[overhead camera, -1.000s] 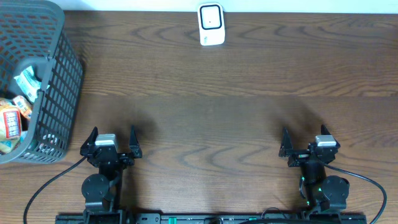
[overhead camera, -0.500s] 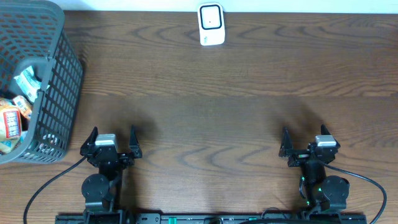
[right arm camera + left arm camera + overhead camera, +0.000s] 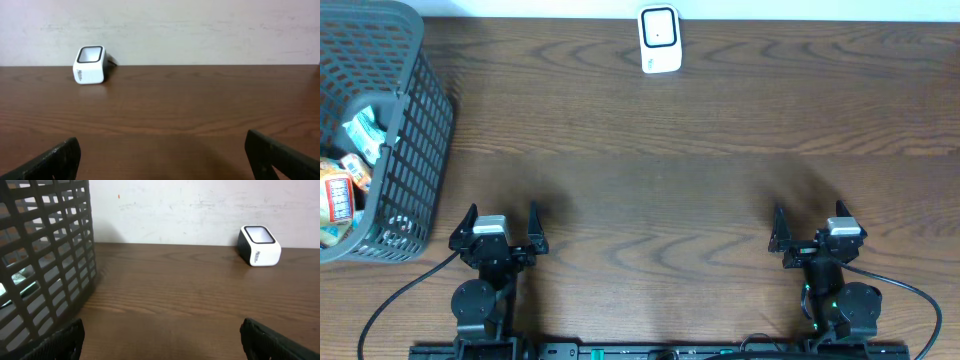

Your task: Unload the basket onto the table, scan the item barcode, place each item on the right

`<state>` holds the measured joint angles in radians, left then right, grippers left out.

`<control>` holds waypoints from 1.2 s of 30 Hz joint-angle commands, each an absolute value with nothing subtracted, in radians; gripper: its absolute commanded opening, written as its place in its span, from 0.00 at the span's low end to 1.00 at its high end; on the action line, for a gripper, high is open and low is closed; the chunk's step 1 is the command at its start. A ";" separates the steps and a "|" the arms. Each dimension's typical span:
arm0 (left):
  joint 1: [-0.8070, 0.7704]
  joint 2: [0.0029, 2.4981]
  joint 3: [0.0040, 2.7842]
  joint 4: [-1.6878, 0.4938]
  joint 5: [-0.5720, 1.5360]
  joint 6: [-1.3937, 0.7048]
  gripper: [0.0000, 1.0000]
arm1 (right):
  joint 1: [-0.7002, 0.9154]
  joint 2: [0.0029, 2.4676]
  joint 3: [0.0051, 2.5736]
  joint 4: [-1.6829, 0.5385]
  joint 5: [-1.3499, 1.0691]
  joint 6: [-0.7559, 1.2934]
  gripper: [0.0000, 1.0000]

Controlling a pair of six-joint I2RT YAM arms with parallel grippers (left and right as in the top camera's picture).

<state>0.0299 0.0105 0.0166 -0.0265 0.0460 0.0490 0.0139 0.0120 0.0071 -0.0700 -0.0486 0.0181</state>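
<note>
Dark brown table, streaked with wavy, lighter wood grain. White barcode scanner with a black-framed window on top and small grey lettering on its side. Dark grey basket in an open grid of square holes; inside, an orange-and-red packet and a teal-and-white packet. Black left gripper and black right gripper, each with a silver block. Off-white wall, faintly scuffed.

Overhead I get soft, even light over the table, with no glare and everything sharp. Two faint, smudgy shadows lie on the wood toward the near edge, one on each side. The wrist views are bright at the wall, with a mild sheen on the wood. The basket mesh looks slightly soft up close, and the left gripper shows only dark, featureless fingers in the lower corners.
</note>
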 commanded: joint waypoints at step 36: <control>0.027 0.006 0.041 0.492 0.529 -0.615 0.97 | 0.006 0.006 0.006 -0.075 -0.044 0.029 0.99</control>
<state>0.0299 0.0109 0.0086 0.4488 0.5114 -0.5797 0.0139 0.0120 0.0071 -0.0696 -0.0486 0.0177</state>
